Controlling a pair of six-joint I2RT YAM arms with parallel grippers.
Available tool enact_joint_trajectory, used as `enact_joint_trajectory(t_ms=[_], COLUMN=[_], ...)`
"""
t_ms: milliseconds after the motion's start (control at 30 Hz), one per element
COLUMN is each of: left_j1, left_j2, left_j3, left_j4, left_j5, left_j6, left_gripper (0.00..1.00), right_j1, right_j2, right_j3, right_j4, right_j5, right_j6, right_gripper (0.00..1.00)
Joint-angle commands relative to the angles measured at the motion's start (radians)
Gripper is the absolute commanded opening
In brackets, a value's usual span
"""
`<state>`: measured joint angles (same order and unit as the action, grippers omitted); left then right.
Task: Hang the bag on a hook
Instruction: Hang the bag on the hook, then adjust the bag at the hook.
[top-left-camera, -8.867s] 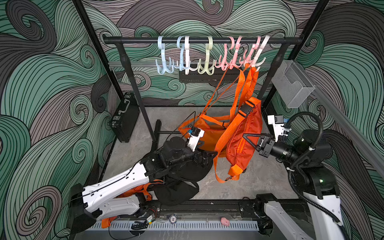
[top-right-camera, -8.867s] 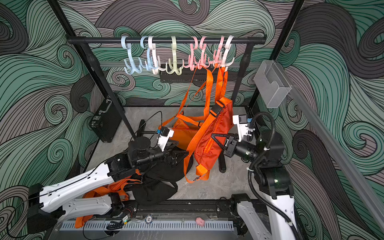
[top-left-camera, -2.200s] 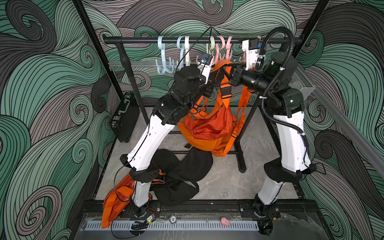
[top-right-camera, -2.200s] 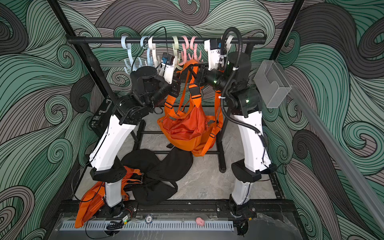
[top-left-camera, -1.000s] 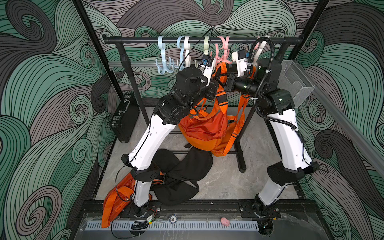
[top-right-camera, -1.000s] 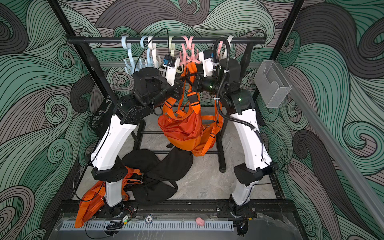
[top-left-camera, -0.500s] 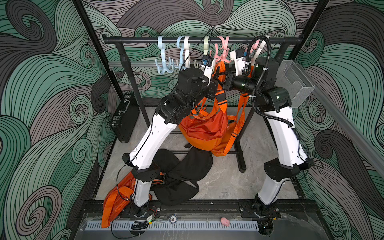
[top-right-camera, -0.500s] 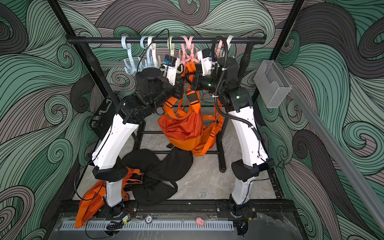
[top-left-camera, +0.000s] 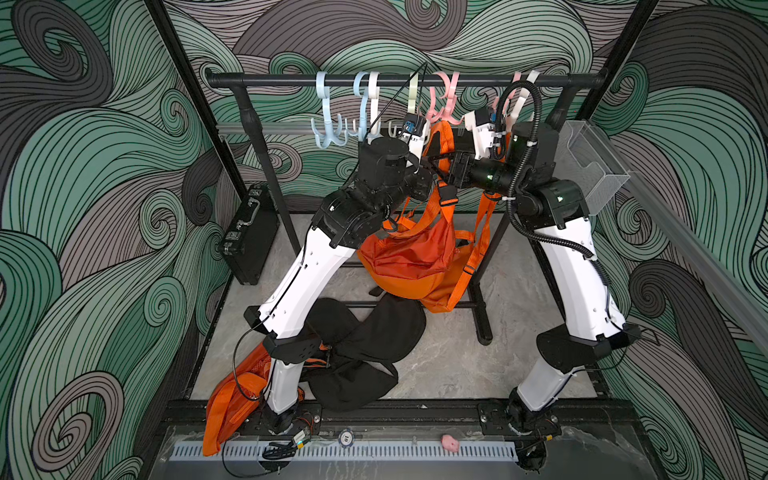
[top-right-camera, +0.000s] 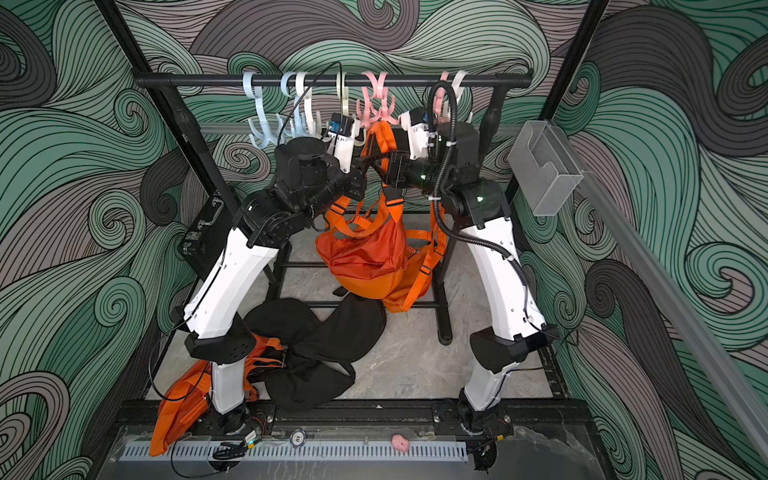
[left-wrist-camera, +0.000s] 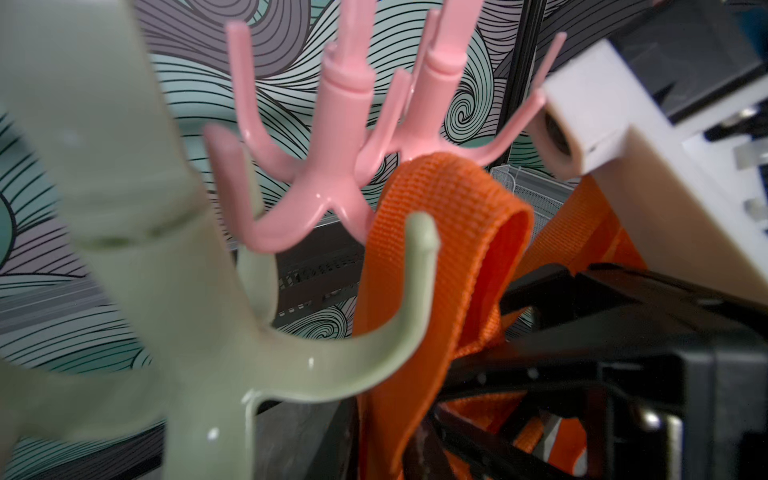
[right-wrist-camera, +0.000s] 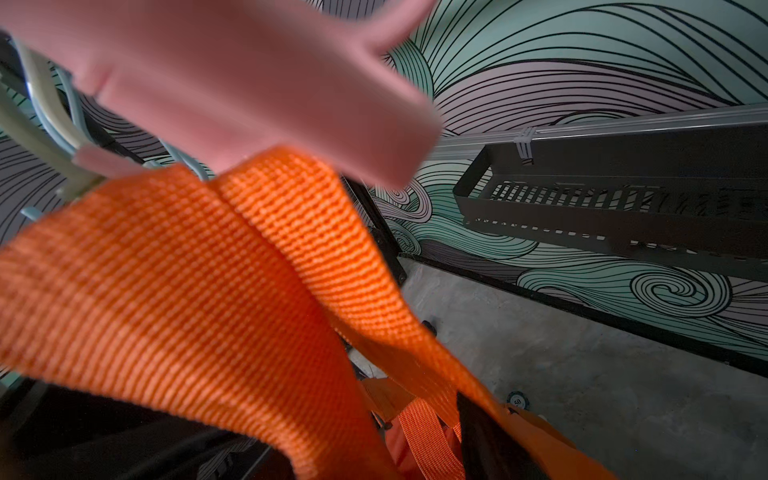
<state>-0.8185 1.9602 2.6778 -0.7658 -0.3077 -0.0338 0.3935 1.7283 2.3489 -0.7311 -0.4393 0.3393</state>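
Orange bag (top-left-camera: 409, 257) beneath left gripper (top-left-camera: 429, 179), right gripper (top-left-camera: 439, 160).

Close-up: orange strap (right-wrist-camera: 208, 270), blurred, loops just under blurred pink hook (right-wrist-camera: 249, 83); bkgd: black slotted rack (right-wrist-camera: 623, 208) on swirl-pattern wall (right-wrist-camera: 582, 62), grey floor (right-wrist-camera: 582, 374).

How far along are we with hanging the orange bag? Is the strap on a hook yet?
Done: the strap looks looped over a prong of the pink hook, with the orange bag hanging below. In hand: the left gripper and right gripper are both at the strap under the hook; whether they have let go is unclear. Remaining: release fully and back both arms away.
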Motion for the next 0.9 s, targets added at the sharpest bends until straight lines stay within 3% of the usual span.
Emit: enact_joint_trajectory(t_ms=[0,133,267,400,667,867], left_j1=[0.005,-0.002,-0.010,-0.019,-0.026,-0.027], left_j2=[0.004,-0.045,-0.130,-0.208,-0.397,-0.575], left_j3=[-0.044,-0.078,-0.195,-0.311,-0.565,-0.766], left_j4=[-0.081,-0.077,-0.024,0.021,0.101,0.167], left_j5=[0.011,0.018,0.019,0.009,-0.085,-0.111], left_j6=[0.004,-0.002,0.011,0.018,0.045,0.053], left_gripper=[0.33,0.50,0.67,0.75,0.78,0.80], right_j1=[0.034,0.036,0.041,0.041,0.057,0.065], right_j2=[-0.099,-0.144,-0.190,-0.173,-0.141,-0.116], right_j3=[-0.014,-0.043,-0.090,-0.067,-0.093,-0.107], right_j4=[0.062,0.079,0.121,0.069,0.069,0.062], right_j5=[-0.058,-0.054,-0.032,0.002,0.001,0.080], right_j6=[-0.022,-0.039,-0.053,-0.088,-0.109,-0.166], right_gripper=[0.50,0.50,0.35,0.25,0.49,0.55])
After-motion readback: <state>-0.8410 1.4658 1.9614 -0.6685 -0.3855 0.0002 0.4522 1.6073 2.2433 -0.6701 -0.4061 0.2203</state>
